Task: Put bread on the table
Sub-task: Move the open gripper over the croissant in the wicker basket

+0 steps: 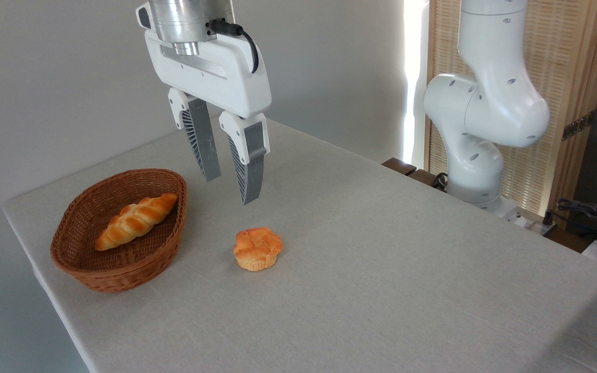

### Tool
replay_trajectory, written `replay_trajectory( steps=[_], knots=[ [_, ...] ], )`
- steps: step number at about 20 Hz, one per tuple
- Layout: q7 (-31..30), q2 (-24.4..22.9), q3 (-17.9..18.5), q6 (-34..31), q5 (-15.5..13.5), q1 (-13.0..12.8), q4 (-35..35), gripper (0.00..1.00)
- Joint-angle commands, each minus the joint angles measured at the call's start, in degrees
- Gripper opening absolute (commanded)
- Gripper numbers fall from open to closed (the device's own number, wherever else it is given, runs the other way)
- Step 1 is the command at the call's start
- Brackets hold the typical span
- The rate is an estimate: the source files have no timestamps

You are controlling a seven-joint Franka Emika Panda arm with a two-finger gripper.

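While the bread (136,221) lay in the wicker basket (122,274) at the left of the frame, the gripper (231,190) hung up and to its right, jaws spread and holding nothing. Its long axis ran from lower left to upper right. Pointing down, the fingers (202,140) sat nearer the bun (257,248) than the loaf, well above the table (381,269). Judging by that, a shift leftward looked necessary.

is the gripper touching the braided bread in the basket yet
Apart. The fixed camera shows the gripper open in the air, right of the basket, with bare cloth visible between it and the bread.
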Motion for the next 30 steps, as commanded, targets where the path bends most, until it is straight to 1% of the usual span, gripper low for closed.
replay_trajectory(
  steps=[1, 7, 13, 14, 16, 17, 18, 20, 23, 25, 27, 30],
  knots=[
    [-0.3, 0.3, 0.3, -1.2, 0.4, -0.3, 1.0, 1.0],
    [-0.1, 0.3, -0.1, -1.2, 0.4, -0.3, 0.8, 1.0],
    [0.2, 0.6, -0.2, -1.0, -0.4, -0.5, 0.8, 1.0],
    [0.2, 0.7, -1.3, -1.0, -0.4, -1.1, 0.9, 1.0],
    [0.0, 1.6, -3.7, -0.7, -0.3, -1.1, 0.9, 1.0],
    [-0.2, 2.1, -5.5, -0.5, -0.3, -1.2, 0.9, 1.0],
    [-0.5, 2.3, -7.1, 0.2, -0.4, -1.1, 0.9, 1.0],
    [-1.8, 2.6, -9.1, 2.5, -0.5, -1.2, 0.6, 1.0],
    [-6.4, 3.3, -11.3, 9.1, -2.5, -1.2, 0.2, 1.0],
    [-7.1, 3.6, -12.4, 11.1, -2.6, -1.3, 0.2, 1.0],
    [-7.0, 5.0, -15.3, 14.0, -2.6, -1.3, 0.1, 1.0],
    [-7.0, 8.5, -19.6, 22.1, -2.6, -1.3, -0.7, 1.0]
  ],
)
